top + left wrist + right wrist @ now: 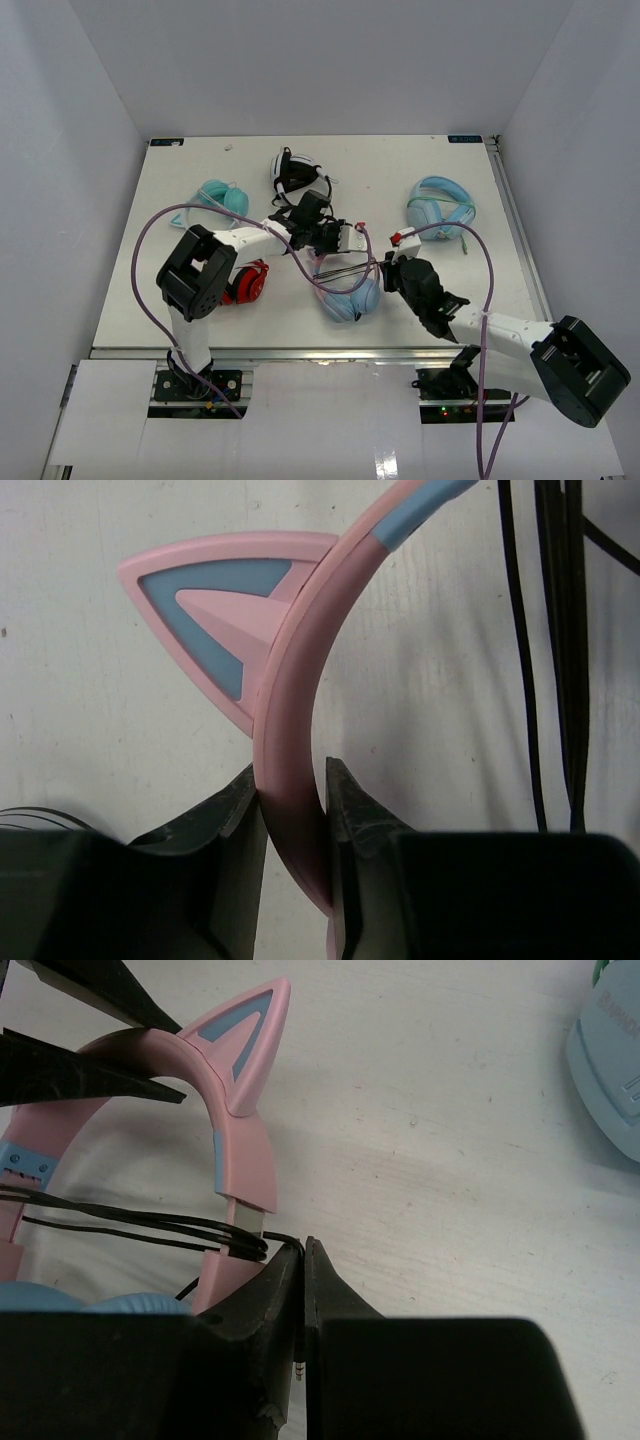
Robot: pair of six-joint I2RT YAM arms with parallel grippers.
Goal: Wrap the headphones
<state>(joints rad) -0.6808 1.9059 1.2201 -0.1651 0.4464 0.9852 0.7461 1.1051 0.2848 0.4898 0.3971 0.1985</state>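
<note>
Around the pink band of the headphones (290,680), your left gripper (292,805) is opening; your right gripper (302,1258) pinches their black cable (245,1247) beside the band.
</note>
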